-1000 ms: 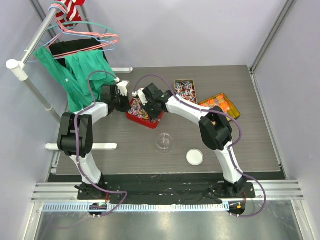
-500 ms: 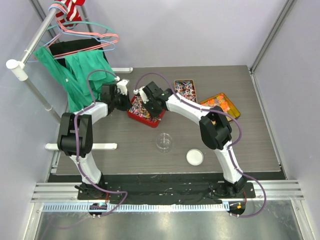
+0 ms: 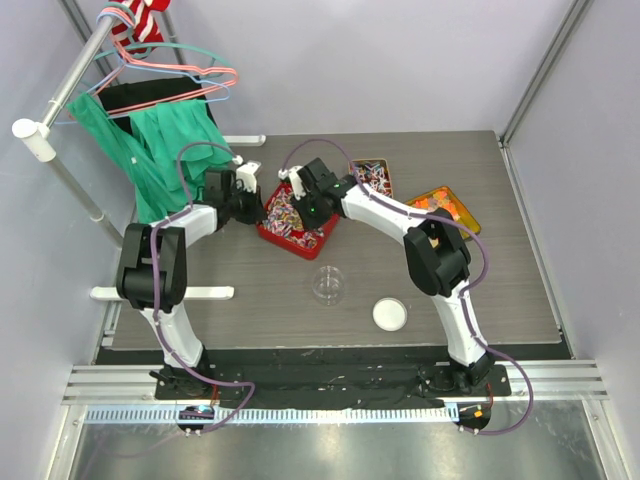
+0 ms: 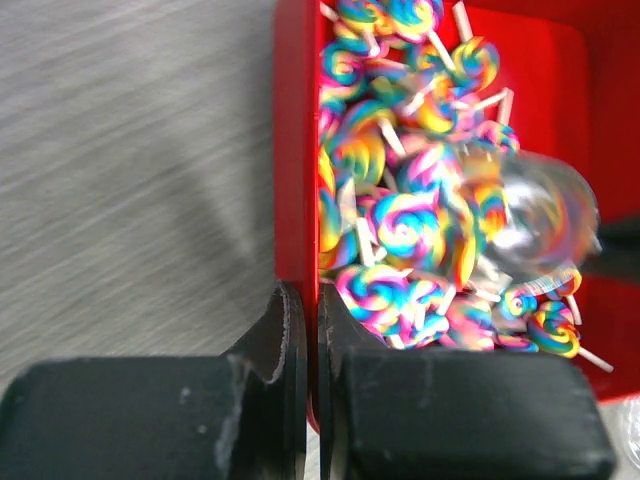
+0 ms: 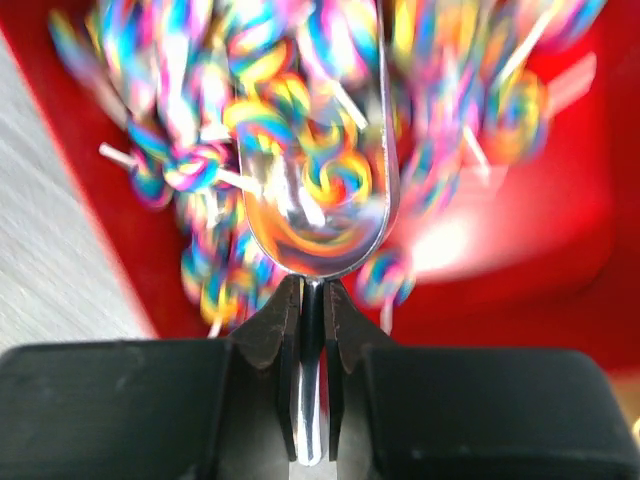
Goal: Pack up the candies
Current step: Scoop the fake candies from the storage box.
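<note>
The candies point(image 3: 285, 212) are small rainbow-swirl sweets on white sticks, piled in a red tray point(image 3: 300, 248) at mid-table. My left gripper point(image 3: 262, 205) is shut on the tray's left wall; in the left wrist view the gripper point(image 4: 312, 310) pinches the red wall point(image 4: 297, 150) with the candies point(image 4: 410, 220) just inside. My right gripper point(image 3: 308, 208) is shut on the handle of a metal spoon. In the right wrist view the gripper point(image 5: 312, 300) holds the spoon point(image 5: 315, 200) with its bowl low over the candies point(image 5: 180, 160). The spoon's bowl also shows, blurred, in the left wrist view point(image 4: 545, 215).
A clear cup point(image 3: 328, 284) and a white lid point(image 3: 390, 314) stand in front of the red tray. A tray of red-and-blue sweets point(image 3: 372, 180) and a tray of orange pieces point(image 3: 440, 208) lie to the right. Green cloth point(image 3: 165, 150) hangs from a rack at the back left.
My right gripper has moved with the spoon a little back and to the right over the red tray. More of the candies now show. My left gripper stays on the tray's wall.
</note>
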Available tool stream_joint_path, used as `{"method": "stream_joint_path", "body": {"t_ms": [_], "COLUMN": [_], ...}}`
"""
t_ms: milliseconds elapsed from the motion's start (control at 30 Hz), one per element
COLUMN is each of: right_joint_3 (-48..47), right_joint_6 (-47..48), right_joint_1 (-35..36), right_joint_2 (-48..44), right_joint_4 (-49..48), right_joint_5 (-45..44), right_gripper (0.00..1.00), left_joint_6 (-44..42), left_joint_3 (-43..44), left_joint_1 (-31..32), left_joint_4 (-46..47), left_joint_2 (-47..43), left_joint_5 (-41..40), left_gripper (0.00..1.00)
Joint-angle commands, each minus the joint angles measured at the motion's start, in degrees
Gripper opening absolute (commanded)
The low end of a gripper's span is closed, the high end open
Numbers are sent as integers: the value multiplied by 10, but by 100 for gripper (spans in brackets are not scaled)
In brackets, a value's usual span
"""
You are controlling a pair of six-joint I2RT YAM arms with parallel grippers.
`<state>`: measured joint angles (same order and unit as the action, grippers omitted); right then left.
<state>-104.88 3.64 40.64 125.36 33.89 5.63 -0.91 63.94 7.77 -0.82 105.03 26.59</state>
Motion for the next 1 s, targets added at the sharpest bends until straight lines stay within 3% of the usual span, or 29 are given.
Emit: {"method": "stream_joint_path", "body": {"t_ms": [0, 300, 567, 967], "right_joint_3": [-13, 11, 32, 85], "right_joint_6": [-19, -30, -23, -26], "right_joint_1": [-18, -30, -43, -68], "right_joint_2": [-35, -32, -67, -112], "right_joint_4": [-168, -181, -185, -211], "right_joint_5": [9, 42, 42, 109], "right_gripper": [1, 1, 1, 1], "left_joint_6": [26, 37, 54, 61], "left_joint_3": [29, 37, 49, 61], "left_joint_1": [38, 39, 35, 30], "left_joint_4": [-13, -14, -18, -28], "left_joint_2": [-15, -4, 2, 7], "left_joint_5": [194, 196, 88, 32], "left_gripper": [0, 0, 0, 0]}}
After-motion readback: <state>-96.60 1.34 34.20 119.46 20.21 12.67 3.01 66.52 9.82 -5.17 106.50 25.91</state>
